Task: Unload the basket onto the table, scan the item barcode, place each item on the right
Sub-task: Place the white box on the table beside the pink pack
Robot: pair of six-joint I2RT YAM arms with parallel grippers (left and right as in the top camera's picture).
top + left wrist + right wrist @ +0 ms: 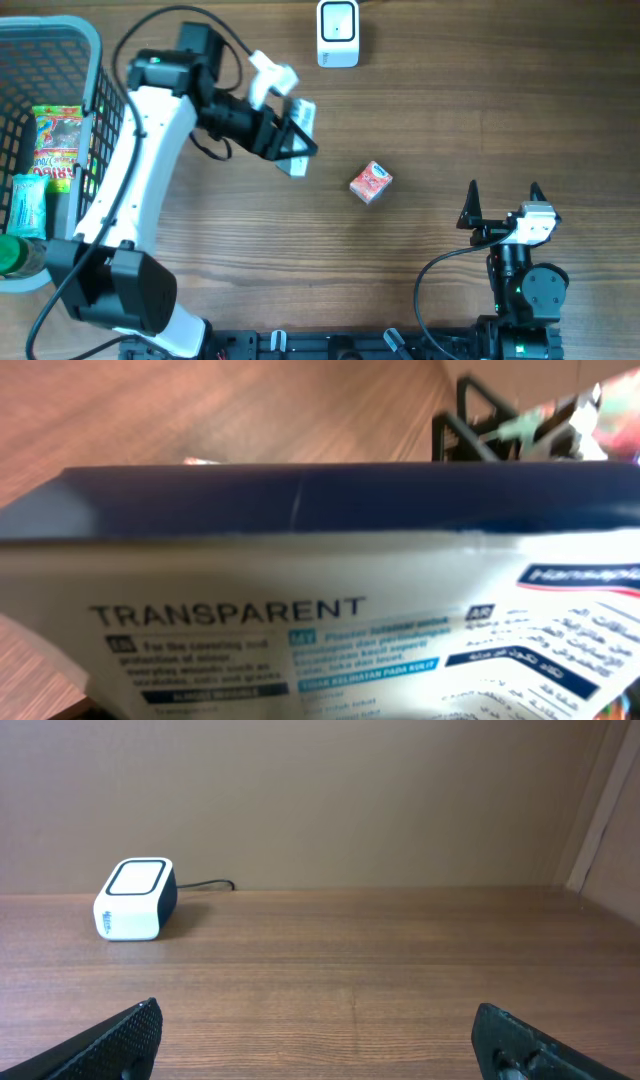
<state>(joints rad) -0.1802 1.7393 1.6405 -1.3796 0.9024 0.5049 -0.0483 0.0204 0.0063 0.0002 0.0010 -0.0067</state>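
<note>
My left gripper (292, 140) is over the table's left-centre, shut on a flat white and dark blue box (298, 115). In the left wrist view that box (320, 560) fills the frame, its printed side reading "TRANSPARENT", and it hides the fingers. No barcode shows on that side. The white scanner (338, 33) stands at the far edge, up and to the right of the box; the scanner (136, 900) also shows in the right wrist view. My right gripper (503, 203) sits at the near right, open and empty, and the right gripper (320, 1038) has bare table between its fingers.
A small red carton (371, 183) lies on the table right of the held box. A grey wire basket (95, 60) at the far left holds a candy bag (55, 145), a green bottle (18, 255) and other packs. The scanner's cable runs off the far edge.
</note>
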